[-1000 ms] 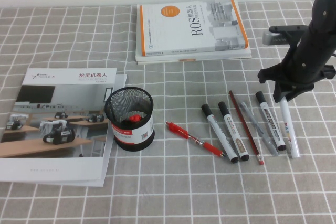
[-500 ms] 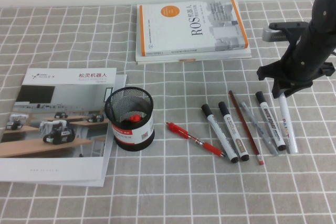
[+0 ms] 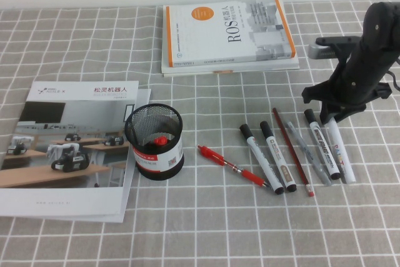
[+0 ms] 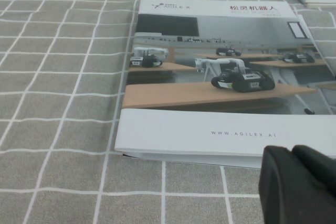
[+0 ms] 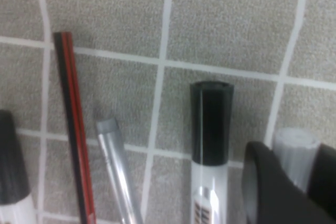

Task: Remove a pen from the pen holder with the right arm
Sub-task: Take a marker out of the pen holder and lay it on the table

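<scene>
Left gripper: my left gripper (image 4: 292, 156) shows only in its own wrist view, low over the grey checked tablecloth (image 3: 206, 229), just beside the brochure edge that carries the web address; its fingers lie pressed together.
Brochure: the white glossy brochure (image 3: 75, 148) with photos of robot arms lies flat on the left of the table.
Pen holder: the black mesh pen holder (image 3: 154, 142) stands upright, its side touching or overlapping the brochure's right edge.
Pen in the holder: one red-capped pen (image 3: 160, 141) shows inside it.
Books: the stack of white books with an orange stripe (image 3: 228, 32) sits at the far side, well behind the holder.
Red pen: the red ballpoint pen (image 3: 232, 166) lies slanted just to the right of the holder.
Markers: two white markers with black caps (image 3: 260, 159) lie side by side.
Next in the row: a dark red pencil (image 3: 292, 151), a translucent grey pen (image 3: 308, 152), then a black-capped whiteboard marker (image 3: 323, 146).
Task pen: the white pen (image 3: 342, 157) is out of the holder, last on the right of the row.
Right gripper: my right gripper (image 3: 333, 119) is low over the row's far right end, its fingers (image 5: 268, 187) pinching the white pen's far end.
</scene>
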